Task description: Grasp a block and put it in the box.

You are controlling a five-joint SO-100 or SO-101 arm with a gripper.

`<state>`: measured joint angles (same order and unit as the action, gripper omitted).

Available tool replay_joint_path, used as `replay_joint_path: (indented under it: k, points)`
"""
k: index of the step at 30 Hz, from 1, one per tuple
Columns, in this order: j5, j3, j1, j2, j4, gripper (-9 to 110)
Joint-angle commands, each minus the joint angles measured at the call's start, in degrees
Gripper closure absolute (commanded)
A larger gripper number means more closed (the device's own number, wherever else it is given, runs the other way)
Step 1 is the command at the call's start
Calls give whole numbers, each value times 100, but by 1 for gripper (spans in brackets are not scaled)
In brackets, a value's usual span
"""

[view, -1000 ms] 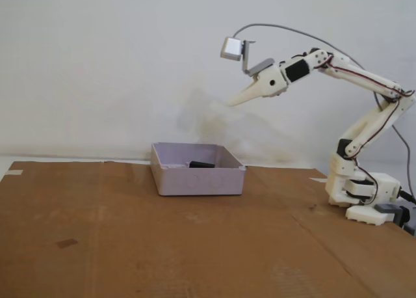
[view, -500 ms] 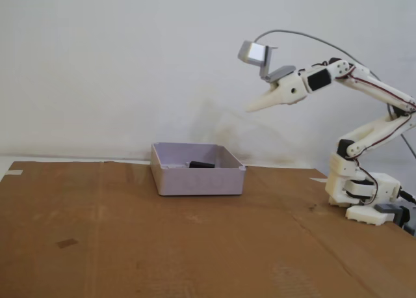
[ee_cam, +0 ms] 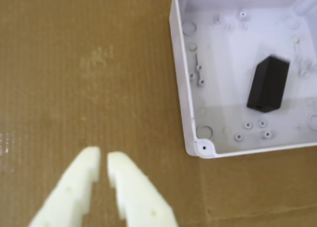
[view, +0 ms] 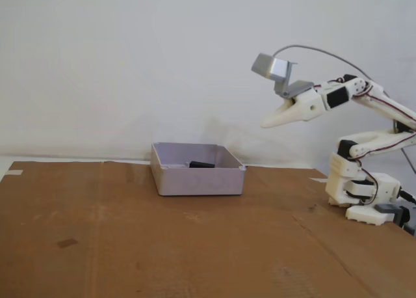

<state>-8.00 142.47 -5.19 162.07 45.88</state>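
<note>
A: Where does the block (ee_cam: 268, 84) lie?

B: Inside the box (ee_cam: 184, 93), right half of the wrist view, upper part of the frame. It rests on the pale floor, standing clear of the near wall and of the left wall. In the fixed view only its black top edge (view: 201, 164) shows above the box's front wall (view: 198, 180), about centre frame.

A: And the gripper?

B: Bottom left of the wrist view, the gripper (ee_cam: 103, 159) enters from the lower edge. Two cream fingers, the left one (ee_cam: 74, 187) and the right one (ee_cam: 133, 195), tips nearly together with a thin slit between them. Nothing is in that slit, so: clenched, empty.

A: How does it sit against the box?

B: In the wrist view it is over bare brown cardboard (ee_cam: 89, 73), left of and below the box's near corner. In the fixed view the gripper (view: 268, 123) hangs high in the upper right of the frame, well above the tabletop and right of the box (the grey camera module (view: 270, 66) rides above it). Arm base (view: 364, 197) stands at the far right on the cardboard.

A: Box position?

B: Sitting flat on the cardboard, near the back edge by the white wall (view: 117, 64).
</note>
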Motion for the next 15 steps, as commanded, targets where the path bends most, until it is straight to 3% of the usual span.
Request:
replay_joint_path:
  k: [1,15]
  points:
    - [18,149,105,703,-105,101]
    - [-26,1837,97,2795,-35,101]
